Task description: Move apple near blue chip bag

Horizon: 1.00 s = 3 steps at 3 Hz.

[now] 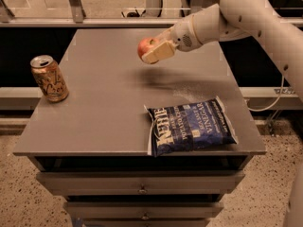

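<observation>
Where the white arm point(265, 18) reached in from the upper right, gripper point(150, 51): over the far middle of the bench, raised off its top.
Fingers point(156, 54): clamped on the apple; one tan pad seen across its near side, the other seemingly hidden behind it.
Apple point(145, 45): red, held in the air clear of the bench, with a soft shadow on the surface below it.
Blue chip bag point(191, 126): lay flat at the bench's near right edge, white lettering up; well apart from the apple.
Can point(49, 78): gold-orange, upright, near the left edge.
Bench point(94, 117): grey top, drawers beneath.
</observation>
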Motion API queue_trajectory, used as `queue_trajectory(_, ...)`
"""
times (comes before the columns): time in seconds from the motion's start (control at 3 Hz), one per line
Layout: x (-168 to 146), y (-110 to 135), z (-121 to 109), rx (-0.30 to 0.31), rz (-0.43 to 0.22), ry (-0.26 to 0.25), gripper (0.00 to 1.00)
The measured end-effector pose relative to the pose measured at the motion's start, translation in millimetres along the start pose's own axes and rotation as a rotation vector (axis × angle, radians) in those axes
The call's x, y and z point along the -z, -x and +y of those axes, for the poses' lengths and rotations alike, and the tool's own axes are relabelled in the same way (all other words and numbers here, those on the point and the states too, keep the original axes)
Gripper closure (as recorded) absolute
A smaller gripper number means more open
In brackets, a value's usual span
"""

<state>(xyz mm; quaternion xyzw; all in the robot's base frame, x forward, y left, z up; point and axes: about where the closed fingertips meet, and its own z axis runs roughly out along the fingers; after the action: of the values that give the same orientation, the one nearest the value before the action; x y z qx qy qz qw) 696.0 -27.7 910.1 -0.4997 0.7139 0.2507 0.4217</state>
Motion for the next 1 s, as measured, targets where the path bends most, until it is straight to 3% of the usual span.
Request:
queue_trajectory(0.33, 17.0, -17.4, 39.4, -0.021, 0.038, 0.067, 1.00)
queue_trajectory(0.67, 22.7, -33.0, 76.9, -0.024, 0.080, 0.167, 0.98)
queue_trajectory(1.0, 23.8, -41.3, 92.9, -0.033, 0.104, 0.218, 0.75)
